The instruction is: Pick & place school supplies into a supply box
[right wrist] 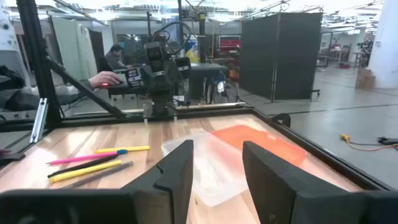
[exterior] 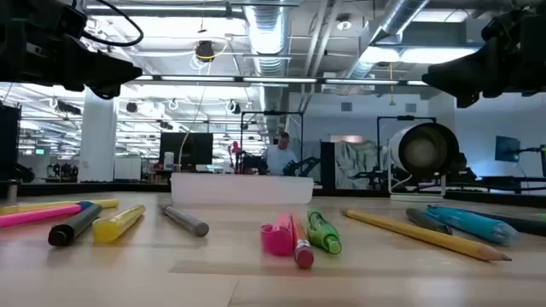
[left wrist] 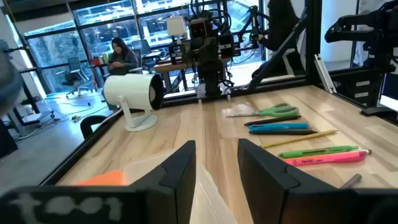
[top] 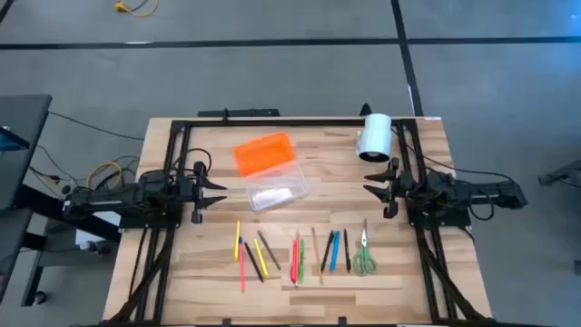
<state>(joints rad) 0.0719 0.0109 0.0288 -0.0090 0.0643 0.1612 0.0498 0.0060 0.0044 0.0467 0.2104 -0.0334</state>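
two robot arms wait at opposite sides of a wooden counter (top: pixel 182 272), the left gripper (top: pixel 218 193) and right gripper (top: pixel 370 182) both with jaws spread and empty. between them lies the clear supply box (top: pixel 275 192), its orange lid (top: pixel 264 153) just beside it; pens, pencils (top: pixel 261 255) and scissors (top: pixel 364 252) line the near edge.

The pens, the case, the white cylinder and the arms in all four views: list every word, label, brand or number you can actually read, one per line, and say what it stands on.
No text can be read in any view.
The left gripper: pale marks on the dark housing behind it, too blurred to read.
The pens and pencils: any print too small to tell.
The orange lid, clear case and white cylinder: no markings visible.
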